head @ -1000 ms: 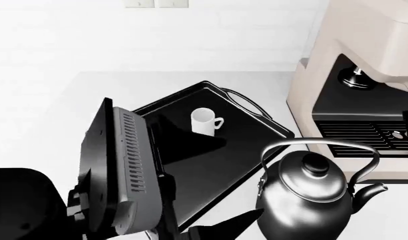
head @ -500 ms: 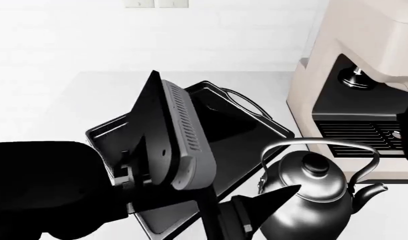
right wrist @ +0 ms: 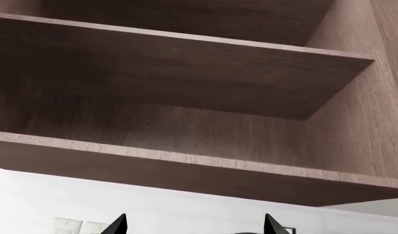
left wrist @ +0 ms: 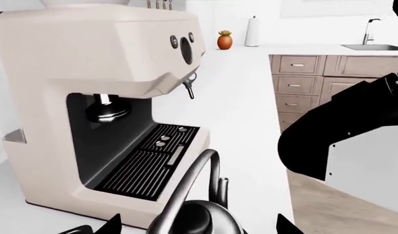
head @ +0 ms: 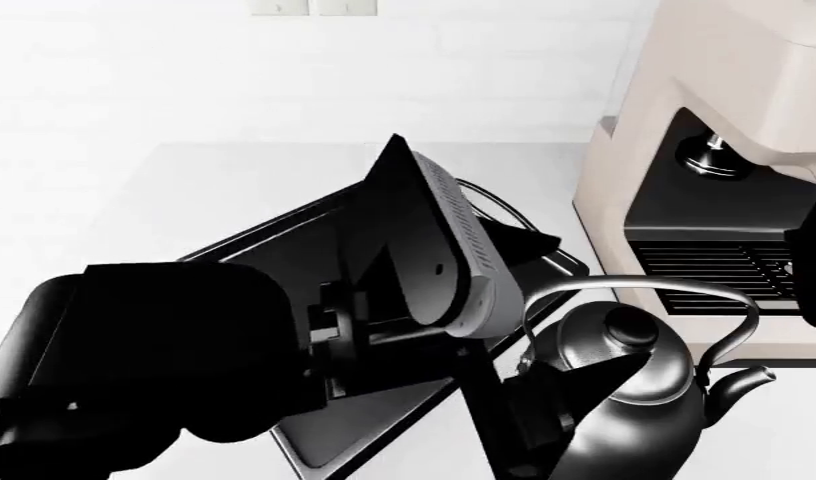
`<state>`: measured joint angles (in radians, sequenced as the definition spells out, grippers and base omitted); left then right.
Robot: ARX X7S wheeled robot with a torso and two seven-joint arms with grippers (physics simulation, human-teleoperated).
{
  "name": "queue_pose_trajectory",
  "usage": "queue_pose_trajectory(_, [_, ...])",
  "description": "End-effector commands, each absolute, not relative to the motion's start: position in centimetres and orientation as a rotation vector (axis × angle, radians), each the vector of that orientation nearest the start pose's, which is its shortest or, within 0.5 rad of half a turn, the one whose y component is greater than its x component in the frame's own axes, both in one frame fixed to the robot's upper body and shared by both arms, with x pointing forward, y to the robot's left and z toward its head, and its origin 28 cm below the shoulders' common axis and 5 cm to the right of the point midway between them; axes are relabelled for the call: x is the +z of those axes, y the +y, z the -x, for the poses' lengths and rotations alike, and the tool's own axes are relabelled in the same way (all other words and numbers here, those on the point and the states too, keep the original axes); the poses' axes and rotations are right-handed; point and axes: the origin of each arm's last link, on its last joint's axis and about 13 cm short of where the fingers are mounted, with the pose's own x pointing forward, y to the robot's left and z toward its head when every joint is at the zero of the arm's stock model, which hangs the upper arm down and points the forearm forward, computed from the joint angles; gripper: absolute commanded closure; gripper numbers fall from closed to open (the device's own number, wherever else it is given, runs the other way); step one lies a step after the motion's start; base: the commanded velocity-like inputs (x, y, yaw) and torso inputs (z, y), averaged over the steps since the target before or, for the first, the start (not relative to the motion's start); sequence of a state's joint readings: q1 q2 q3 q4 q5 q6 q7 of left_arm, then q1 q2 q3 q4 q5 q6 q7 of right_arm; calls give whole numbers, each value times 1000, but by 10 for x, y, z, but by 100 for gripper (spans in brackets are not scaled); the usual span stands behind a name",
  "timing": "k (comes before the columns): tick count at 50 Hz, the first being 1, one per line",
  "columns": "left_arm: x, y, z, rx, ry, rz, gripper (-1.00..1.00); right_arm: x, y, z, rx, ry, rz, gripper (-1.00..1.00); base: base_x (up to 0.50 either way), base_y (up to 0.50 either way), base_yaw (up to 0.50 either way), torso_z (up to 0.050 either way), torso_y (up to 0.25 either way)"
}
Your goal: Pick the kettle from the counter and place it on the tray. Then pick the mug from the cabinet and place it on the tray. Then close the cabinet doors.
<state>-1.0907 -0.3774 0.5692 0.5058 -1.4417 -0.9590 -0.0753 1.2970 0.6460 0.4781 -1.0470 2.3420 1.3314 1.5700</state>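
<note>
Left pincer (head: 588, 385) is hovering open, holding nothing, just at the kettle (head: 619, 385) on the bench (head: 141, 200) beside the tray (head: 301, 440). Best centring both tips around the arched handle (left wrist: 186, 187) before closing. Right pincer (right wrist: 194, 225) is gaping empty toward cabinet shelves (right wrist: 186, 165).

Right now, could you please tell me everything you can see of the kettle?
The kettle is shiny dark steel, with a rounded body, a black-knobbed lid, a thin arched handle and a slim curved spout pointing away from the tray. It stands upright on the white counter, in front of the cream espresso machine. The left end effector hangs at its tray-facing side; contact cannot be told.
</note>
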Motion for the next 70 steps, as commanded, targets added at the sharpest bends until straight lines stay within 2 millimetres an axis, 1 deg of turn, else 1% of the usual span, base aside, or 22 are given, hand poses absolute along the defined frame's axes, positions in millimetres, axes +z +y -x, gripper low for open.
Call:
queue_pose_trajectory(1, [260,130,-235,-1324,57,-62,-100,311,-133,-103,4,-785,115,-100,0,0,0,0,0])
queue_pose_trajectory(11, [256,129,-237,-1310,74,-59,-100,309,-133,-104,2,-783,114,-100,0,0,0,0,0])
queue_pose_trajectory(12, [256,129,-237,-1306,74,-57,100,309,-133,-104,2,-783,113,-100,0,0,0,0,0])
queue_pose_trajectory(34, [253,133,-240,-1273,76,-35,100,308,-133,-104,0,-781,113,-100,0,0,0,0,0])
queue_pose_trajectory(43, [273,138,-231,-1276,13,-39,100,309,-133,-104,1,-782,112,-100,0,0,0,0,0])
queue_pose_trajectory(53, [291,142,-228,-1255,-55,-6,100,310,-132,-104,2,-784,114,-100,0,0,0,0,0])
queue_pose_trajectory(58, [298,146,-229,-1234,-81,1,100,310,-132,-104,2,-784,114,-100,0,0,0,2,0])
queue_pose_trajectory(70, [320,164,-233,-1150,-155,32,100,310,-132,-105,5,-785,114,-100,0,0,0,0,1])
